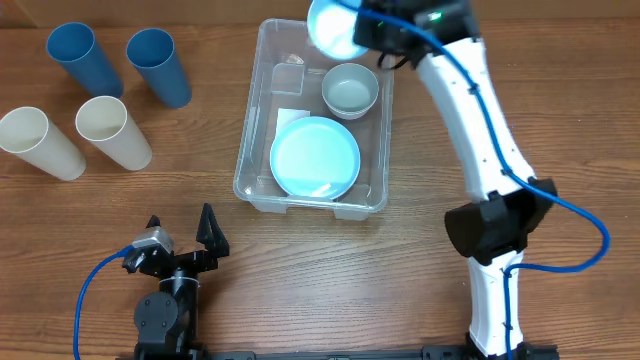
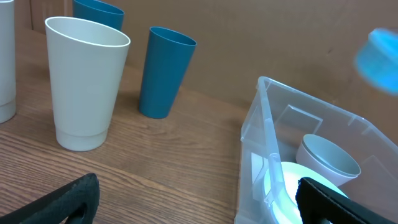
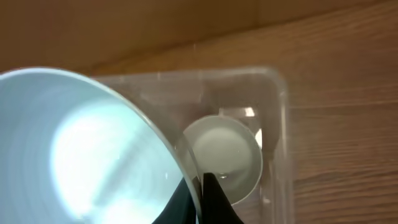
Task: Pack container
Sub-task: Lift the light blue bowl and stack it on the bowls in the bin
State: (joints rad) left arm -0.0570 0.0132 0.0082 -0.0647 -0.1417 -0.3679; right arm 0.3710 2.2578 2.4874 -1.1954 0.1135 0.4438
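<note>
We see the left fingers point(image 1: 180, 220) spread wide, low over the surface point(image 1: 350, 270). The right fingers point(image 3: 208, 196) pinch a pale blue dish point(image 1: 330, 27) by its rim above the far end of the container point(image 1: 250, 130), which sits mid-surface holding a plate point(image 1: 315, 157) and a grey bowl point(image 1: 350, 88).

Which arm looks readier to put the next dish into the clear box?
The right: its hand grips a light blue bowl over the container, while the left hand sits open and empty, away from it.

Robotics lab bench: a wood-grain table point(image 1: 330, 280) with a blue-cabled white robot arm point(image 1: 475, 120) mounted.
</note>
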